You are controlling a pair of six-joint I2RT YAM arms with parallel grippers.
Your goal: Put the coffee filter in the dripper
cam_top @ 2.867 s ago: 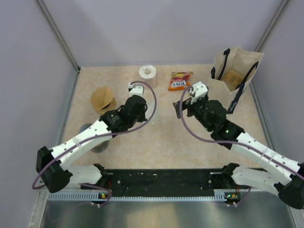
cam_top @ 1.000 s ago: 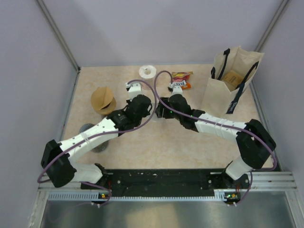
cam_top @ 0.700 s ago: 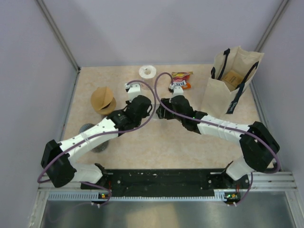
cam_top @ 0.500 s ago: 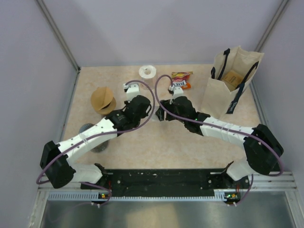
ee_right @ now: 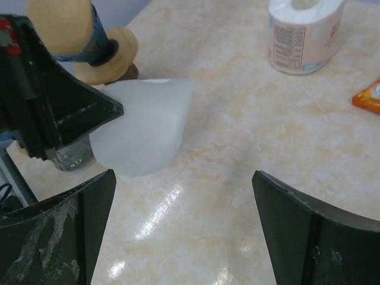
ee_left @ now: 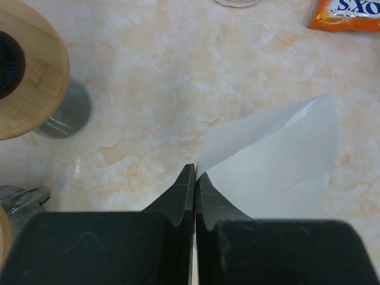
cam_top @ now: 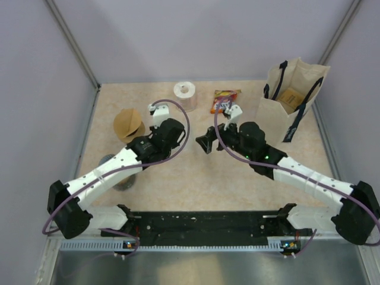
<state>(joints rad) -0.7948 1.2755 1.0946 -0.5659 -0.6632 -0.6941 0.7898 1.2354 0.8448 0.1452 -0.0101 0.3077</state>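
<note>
LEFT HOLDS THE PAPER: Our left pincer (ee_left: 195, 172) pinches the white coffee filter (ee_left: 279, 160) by its edge over the bench (ee_left: 148, 89), while the right pincer (cam_top: 205, 143) stands spread opposite. What we take for the wood-collared dripper (cam_top: 129, 124) lies at nine o'clock overhead, nearer the left pincer.
</note>
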